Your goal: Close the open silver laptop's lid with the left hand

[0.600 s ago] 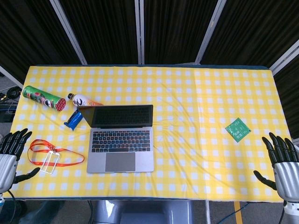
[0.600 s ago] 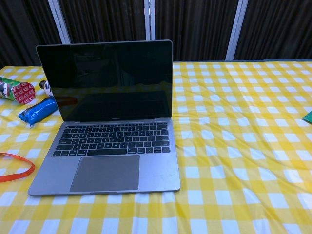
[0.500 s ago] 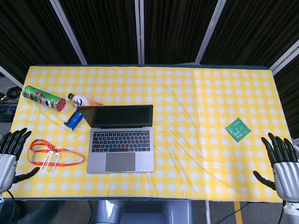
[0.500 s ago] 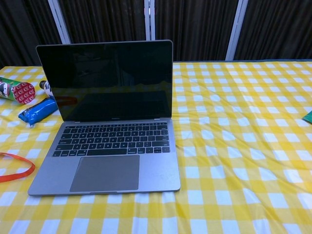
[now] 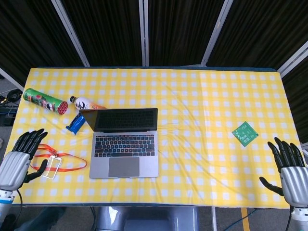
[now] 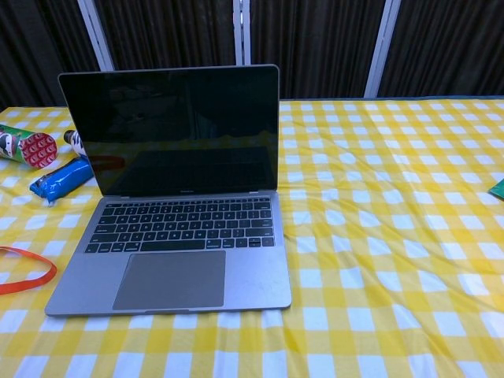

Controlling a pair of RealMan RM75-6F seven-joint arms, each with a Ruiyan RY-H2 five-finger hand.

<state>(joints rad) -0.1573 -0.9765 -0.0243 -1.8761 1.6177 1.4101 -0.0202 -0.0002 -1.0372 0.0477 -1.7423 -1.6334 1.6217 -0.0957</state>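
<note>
Nothing of the job is done yet, as far as I can see. The silver laptop (image 5: 124,143) is sitting a little left of the middle of the yellow checked surface (image 5: 207,101), and its lid (image 6: 171,130) is standing fully up, the dark screen facing the robot and the keyboard lying bare in front of it.

The left hand (image 5: 18,156) is hovering at the near left corner of the surface, palm down, fingers spread and holding nothing. It is poised just over the end of the orange lanyard (image 5: 57,160), well apart from the laptop. The right hand (image 5: 288,167) is waiting at the near right corner, likewise empty with its fingers apart, near the green packet (image 5: 245,133) but not touching it.

So everything is still ahead, I judge: the left hand is needing to travel across to the laptop, get up behind the top edge of the lid and press it forward and down until it is meeting the base. The green can (image 5: 45,100), bottle (image 5: 84,103) and blue packet (image 5: 75,122) are lying just left of the lid's back, so a reach round that side is looking tight.
</note>
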